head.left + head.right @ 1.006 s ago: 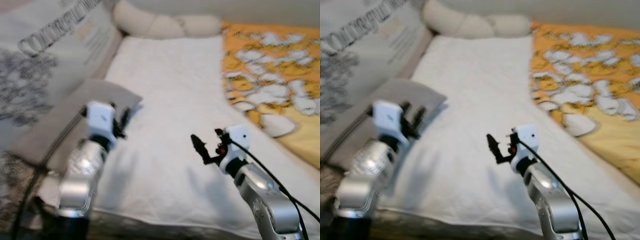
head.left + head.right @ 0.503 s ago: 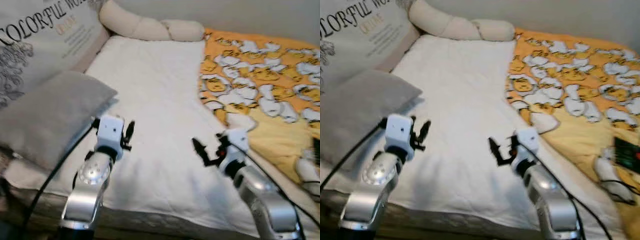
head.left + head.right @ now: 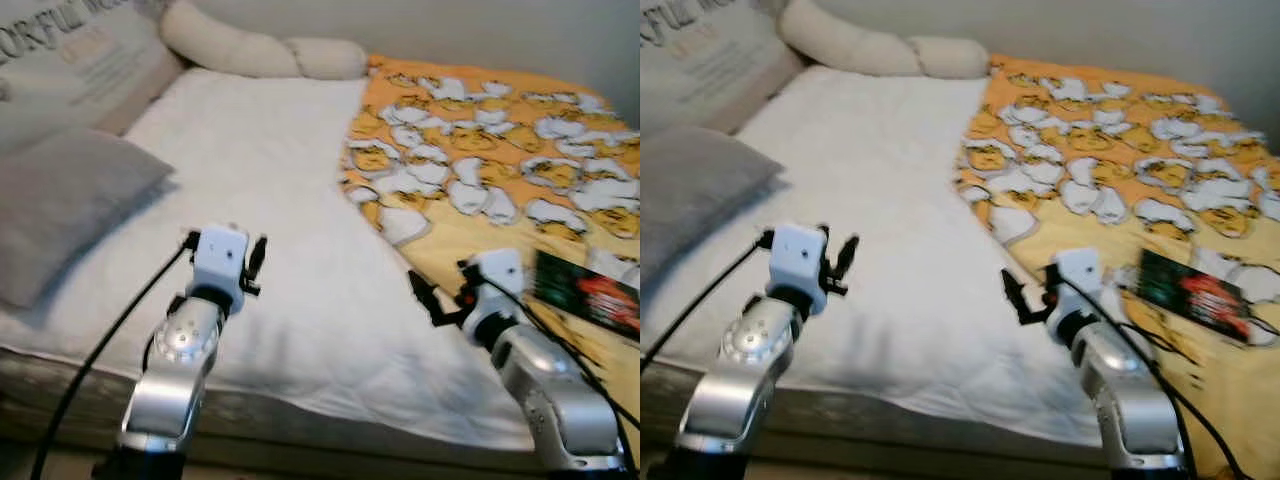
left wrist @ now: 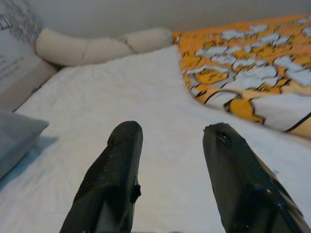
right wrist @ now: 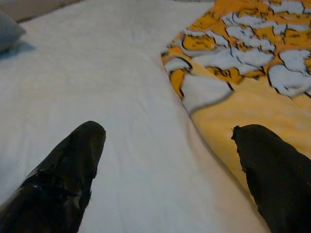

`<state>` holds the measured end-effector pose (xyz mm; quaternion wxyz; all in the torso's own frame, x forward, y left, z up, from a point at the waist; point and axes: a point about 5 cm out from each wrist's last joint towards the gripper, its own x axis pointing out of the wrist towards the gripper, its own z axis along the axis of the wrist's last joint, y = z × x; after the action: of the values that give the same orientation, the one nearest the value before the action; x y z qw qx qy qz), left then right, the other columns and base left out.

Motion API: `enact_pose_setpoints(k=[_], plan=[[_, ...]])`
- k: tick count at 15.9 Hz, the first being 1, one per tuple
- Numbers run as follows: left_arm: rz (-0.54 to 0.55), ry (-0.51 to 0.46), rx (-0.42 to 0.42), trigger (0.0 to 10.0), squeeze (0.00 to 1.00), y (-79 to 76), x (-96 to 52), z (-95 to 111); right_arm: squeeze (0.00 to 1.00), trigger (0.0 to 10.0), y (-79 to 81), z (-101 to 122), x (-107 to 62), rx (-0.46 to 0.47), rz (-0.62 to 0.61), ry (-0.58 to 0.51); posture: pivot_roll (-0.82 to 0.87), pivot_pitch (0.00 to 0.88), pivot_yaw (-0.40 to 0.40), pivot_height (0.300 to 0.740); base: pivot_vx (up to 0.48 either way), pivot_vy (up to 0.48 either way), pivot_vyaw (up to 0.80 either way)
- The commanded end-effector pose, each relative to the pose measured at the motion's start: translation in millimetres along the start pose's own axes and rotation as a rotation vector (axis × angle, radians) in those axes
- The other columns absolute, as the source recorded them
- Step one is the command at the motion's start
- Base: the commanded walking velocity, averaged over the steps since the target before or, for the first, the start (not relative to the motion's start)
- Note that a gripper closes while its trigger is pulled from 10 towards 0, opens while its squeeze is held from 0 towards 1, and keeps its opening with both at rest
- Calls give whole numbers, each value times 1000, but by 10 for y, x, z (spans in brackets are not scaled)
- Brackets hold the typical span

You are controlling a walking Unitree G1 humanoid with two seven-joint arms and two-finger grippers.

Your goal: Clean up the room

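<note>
Both end effectors, left (image 4: 167, 160) and right (image 5: 170, 160), hover wide and empty above the bed (image 3: 270, 200). I'd reach carefully for the dark packet (image 3: 1190, 290) lying flat on the orange blanket (image 3: 480, 130).

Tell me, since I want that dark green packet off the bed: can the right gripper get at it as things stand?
Probably yes. The dark green packet lies flat on the orange patterned blanket, just beside the right gripper, with nothing between them, and its fingers are open. It points away, so it would need turning.
</note>
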<state>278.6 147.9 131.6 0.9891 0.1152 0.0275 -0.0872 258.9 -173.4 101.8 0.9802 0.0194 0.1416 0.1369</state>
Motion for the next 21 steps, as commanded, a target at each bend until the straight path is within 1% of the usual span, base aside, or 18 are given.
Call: enact_pose_setpoints(k=[1,5,6,9,11,14,15,16,19,21], plan=[[1,21,1,10000,0,16,7,-40,0,10000,31,34,15,-12,7,-12,-41,0,0,740,0,-480,0],[-6,22,4,10000,0,35,17,-44,0,10000,70,-23,21,4,-11,2,-38,0,11,740,0,-480,0],[3,23,-28,10000,0,54,19,-43,0,10000,114,-25,33,7,1,1,-35,0,10,740,0,0,0],[29,19,-63,10000,0,106,24,-29,0,10000,177,-22,55,9,18,1,-33,0,12,740,0,0,0],[-17,13,-25,10000,0,75,-10,-43,0,10000,197,-32,59,-5,16,2,-29,0,14,740,0,0,0],[-22,4,-46,10000,0,85,-17,-32,0,10000,223,-20,79,-2,19,-3,-24,0,10,740,0,0,0],[-25,0,-66,10000,0,87,-21,-31,0,10000,242,-14,91,-11,28,-1,-22,0,8,740,0,0,0],[-32,1,-77,10000,0,91,-36,-37,0,10000,271,3,114,-18,39,-5,-16,0,4,740,296,0,0],[-33,8,-83,10000,0,101,-64,-54,0,10000,282,-4,134,-18,34,10,-9,0,-5,740,310,0,0],[-32,10,-91,10000,0,106,-73,-62,0,10000,289,-11,139,-23,39,18,-7,0,-7,740,326,0,-800]])
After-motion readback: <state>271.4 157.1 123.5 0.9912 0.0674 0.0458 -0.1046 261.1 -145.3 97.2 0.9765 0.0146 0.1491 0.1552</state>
